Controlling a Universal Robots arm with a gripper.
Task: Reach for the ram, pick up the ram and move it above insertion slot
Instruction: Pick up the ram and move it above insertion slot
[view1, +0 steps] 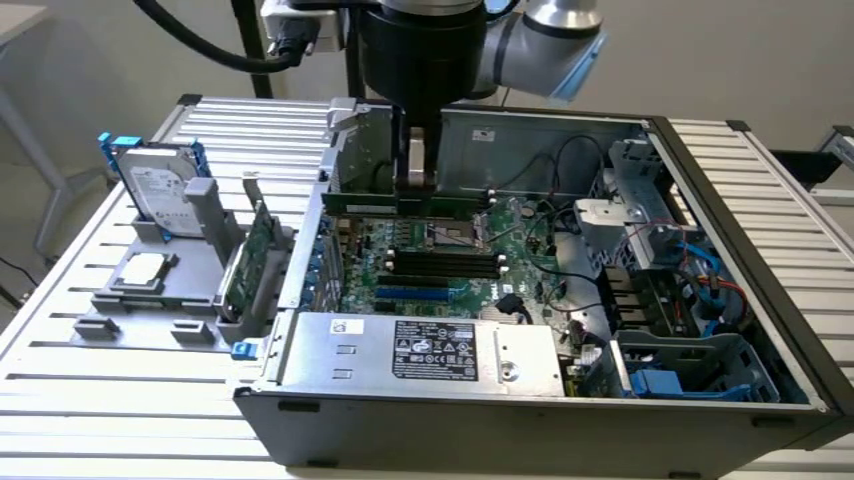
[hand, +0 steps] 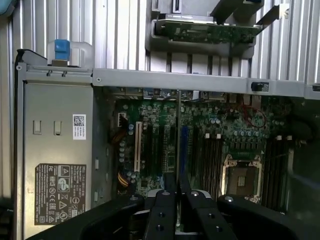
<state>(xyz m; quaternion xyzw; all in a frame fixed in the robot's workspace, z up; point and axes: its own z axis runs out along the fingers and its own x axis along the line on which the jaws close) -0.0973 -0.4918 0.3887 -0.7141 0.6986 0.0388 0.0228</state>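
Ribbed metal surface (view1: 80, 395) carries the open computer case (view1: 534, 400), and above its motherboard (view1: 441, 265) your gripper (view1: 420, 180) is clamped on the ram (view1: 400, 203), a light, stiff, fragile stick best pinched mid-length by its flat faces, clear of the chips.

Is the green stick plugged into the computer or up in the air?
Up in the air. The claw is pinching the ram and holding it level above the motherboard, not in its slots.

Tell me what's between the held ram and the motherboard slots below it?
Nothing: in the exterior view the gripper holds the ram in open air over the motherboard; the wrist view shows its thin edge above the board.
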